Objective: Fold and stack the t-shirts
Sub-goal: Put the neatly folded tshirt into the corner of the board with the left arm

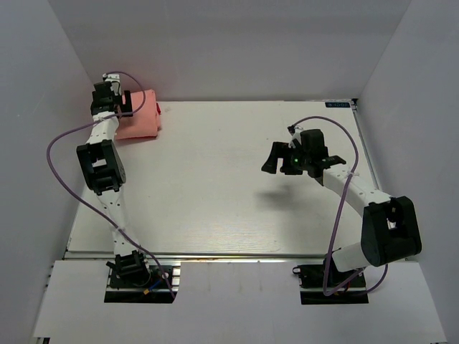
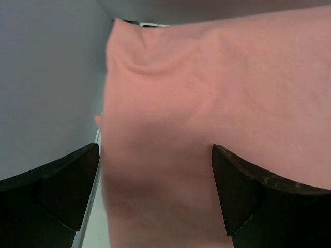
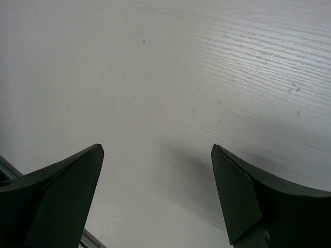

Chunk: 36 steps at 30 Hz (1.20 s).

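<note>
The pink tee is soft matt cloth, faintly creased. The desk is white and matt, with fine wood grain. Fingers of the right hand look like smooth matt black plastic.

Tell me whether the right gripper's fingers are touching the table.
Apart. Top view: the right gripper hangs above the table, its shadow lying clear of it.

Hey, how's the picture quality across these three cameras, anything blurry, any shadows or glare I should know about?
Top external view: evenly lit and sharp, with a soft shadow on the table below the right gripper. Left wrist view: the pink t-shirt is very close and soft-focused. Right wrist view: table grain is crisp, the fingers are dark and underexposed, and there is soft glare at the upper right.
</note>
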Tool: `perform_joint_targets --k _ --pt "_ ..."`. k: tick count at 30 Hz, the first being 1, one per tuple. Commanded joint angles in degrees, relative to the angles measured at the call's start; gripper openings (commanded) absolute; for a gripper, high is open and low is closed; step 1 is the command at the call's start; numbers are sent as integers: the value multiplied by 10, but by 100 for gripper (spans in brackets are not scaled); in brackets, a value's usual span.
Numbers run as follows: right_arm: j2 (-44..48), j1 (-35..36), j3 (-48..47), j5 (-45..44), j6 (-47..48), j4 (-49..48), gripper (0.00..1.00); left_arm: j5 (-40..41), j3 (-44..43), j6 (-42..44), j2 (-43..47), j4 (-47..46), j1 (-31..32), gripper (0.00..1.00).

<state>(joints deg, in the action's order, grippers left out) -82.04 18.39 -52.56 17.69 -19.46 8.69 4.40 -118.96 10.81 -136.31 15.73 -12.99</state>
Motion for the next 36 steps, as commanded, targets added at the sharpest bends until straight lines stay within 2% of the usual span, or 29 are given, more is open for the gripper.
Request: perform_joint_targets --k 1,10,13,16,18,21,24,28,29,30,31,32,36 --pt "-1 -1 -22 7 -7 -12 90 74 -37 -36 22 -19 0 100" --pt "25 1 -10 10 -8 -19 90 48 -24 -56 84 18 11 100" --pt "46 1 7 9 -8 -24 90 8 -8 -73 113 40 17 100" --pt "82 0 30 -6 -8 -29 90 -70 6 -82 160 90 24 100" --pt "95 0 46 -12 -3 -31 90 -65 14 -82 169 122 43 100" --pt "126 0 68 -20 2 -33 90 -65 81 -112 230 121 81 100" --pt "152 0 89 -20 11 -33 90 -78 242 -154 321 62 121 100" --pt "191 -2 119 -28 15 -28 90 -105 396 -211 424 -9 185 100" --pt "197 -2 129 -32 14 -25 90 -121 421 -211 441 -21 222 100" --pt "217 -3 136 -35 14 -24 90 -112 465 -226 469 -28 245 100" --pt "224 -1 154 -47 13 -21 90 -84 484 -232 483 -28 269 100" --pt "231 -2 162 -49 10 -21 90 -69 501 -232 496 -28 321 100" --pt "289 -1 195 -84 7 -15 90 6 593 -266 555 -23 432 100"
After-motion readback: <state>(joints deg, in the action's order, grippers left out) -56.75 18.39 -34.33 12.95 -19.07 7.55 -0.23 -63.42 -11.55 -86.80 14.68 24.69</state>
